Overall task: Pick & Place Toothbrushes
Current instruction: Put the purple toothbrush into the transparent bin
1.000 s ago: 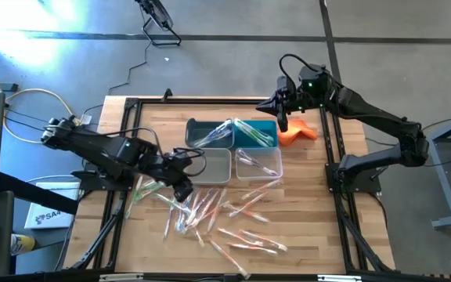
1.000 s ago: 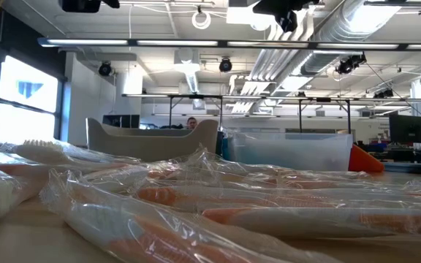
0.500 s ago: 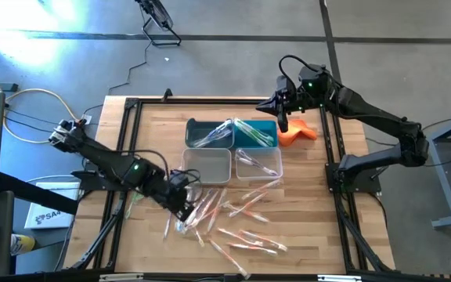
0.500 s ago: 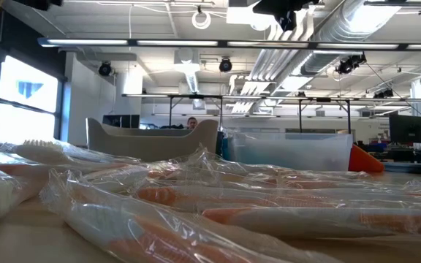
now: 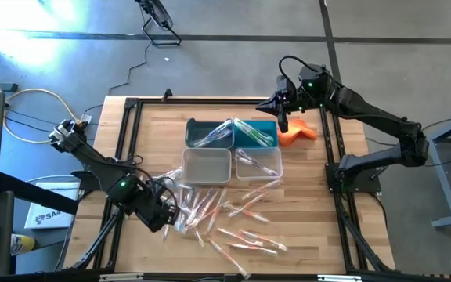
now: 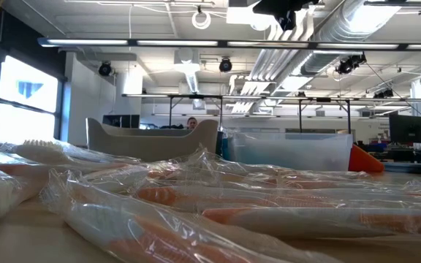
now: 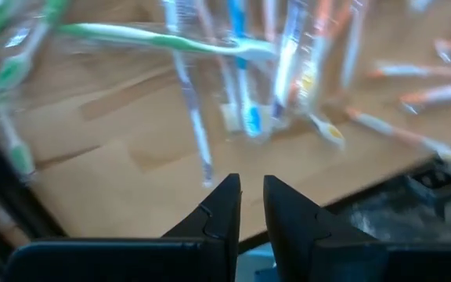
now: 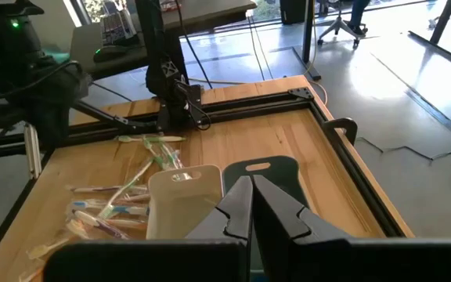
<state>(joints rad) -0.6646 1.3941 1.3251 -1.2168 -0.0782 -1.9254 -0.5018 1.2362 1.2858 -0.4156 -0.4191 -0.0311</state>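
Seen from above, we find four small bins grouped at the middle of the wooden table (image 5: 139, 149): a dark teal bin (image 5: 208, 133) holding a few wrapped brushes, a blue bin (image 5: 257, 135) beside it with a few more, a grey bin (image 5: 207, 166) that looks bare inside, and a clear bin (image 5: 258, 164) with at least one brush lying in it. The toothbrushes (image 5: 233, 219) are thin sticks in crinkled clear wrappers, their handles green, orange-pink, blue or whitish; most lie scattered in a loose heap on the near half of the table, just in front of the bins, some crossing one another. We see the left gripper (image 5: 165, 213) well above the left edge of that heap, its fingers (image 7: 224, 205) a narrow gap apart with nothing between them (the wrist view shows only bare wood and brushes beyond the tips). The right gripper (image 5: 281, 117) hangs over the far right of the table next to an orange cloth (image 5: 297, 133), fingers pressed together and empty. From table height, the wrapped brushes fill the foreground and hide only the lower part of the bins behind them.
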